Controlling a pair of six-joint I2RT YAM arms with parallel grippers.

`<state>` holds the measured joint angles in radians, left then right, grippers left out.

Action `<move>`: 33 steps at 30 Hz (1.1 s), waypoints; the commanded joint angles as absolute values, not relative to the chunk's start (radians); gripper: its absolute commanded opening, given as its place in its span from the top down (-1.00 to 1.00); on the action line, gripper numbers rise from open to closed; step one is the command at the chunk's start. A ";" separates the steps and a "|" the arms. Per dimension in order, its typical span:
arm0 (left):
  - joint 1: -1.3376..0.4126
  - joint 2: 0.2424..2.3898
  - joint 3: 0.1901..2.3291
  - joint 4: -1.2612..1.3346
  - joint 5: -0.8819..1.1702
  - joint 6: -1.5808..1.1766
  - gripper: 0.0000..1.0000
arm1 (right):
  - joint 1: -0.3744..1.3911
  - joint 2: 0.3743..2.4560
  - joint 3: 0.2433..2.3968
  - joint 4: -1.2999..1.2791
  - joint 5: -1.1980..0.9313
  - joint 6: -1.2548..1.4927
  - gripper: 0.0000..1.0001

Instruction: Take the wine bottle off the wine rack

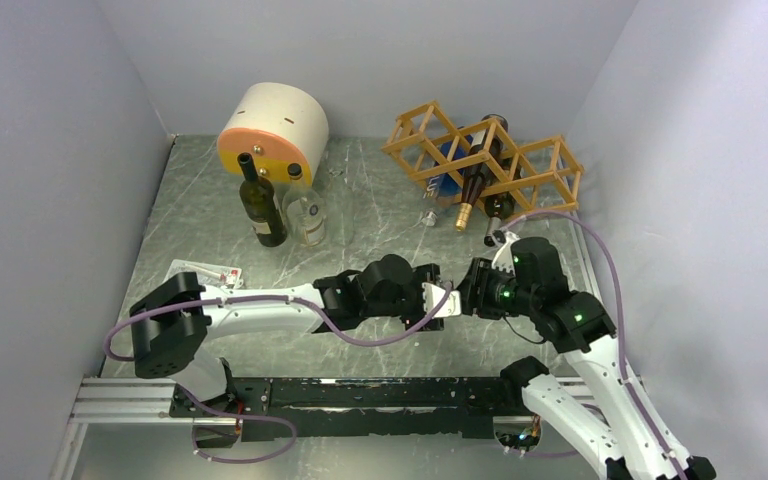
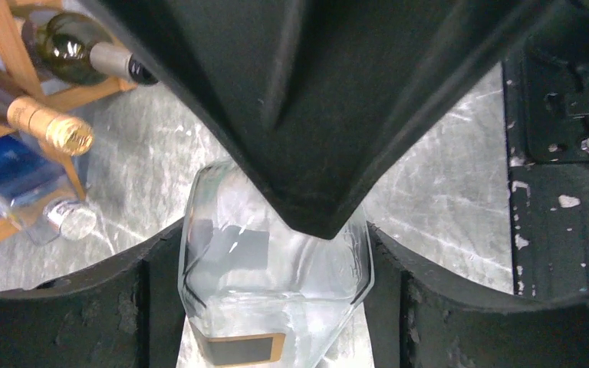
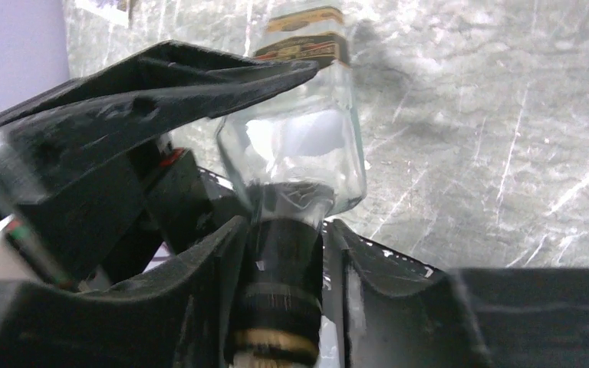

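We note the left jaws clamped on the clear bottle (image 2: 276, 261), the right jaws opening around its neck. The wine rack (image 1: 516, 160) occupies the far right corner of the desk (image 1: 380, 220).

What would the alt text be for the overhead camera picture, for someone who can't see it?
Two robot arms meet mid-table, the left gripper clamped on a clear glass bottle, the right gripper opening around its neck. Behind them a wooden wine rack holds several bottles. A dark bottle stands by a cream and orange cylinder.
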<state>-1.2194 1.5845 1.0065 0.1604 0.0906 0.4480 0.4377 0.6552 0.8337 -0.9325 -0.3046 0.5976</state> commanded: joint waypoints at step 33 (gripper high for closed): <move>-0.732 0.885 0.943 -0.343 -0.314 -0.125 0.86 | 0.442 0.514 1.139 -0.950 -0.084 0.515 -1.00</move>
<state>-0.8486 0.9646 0.9215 -0.2489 -0.1848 -0.0280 0.4362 0.5251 1.1522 -0.9588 -0.0967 0.5457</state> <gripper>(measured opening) 0.711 0.997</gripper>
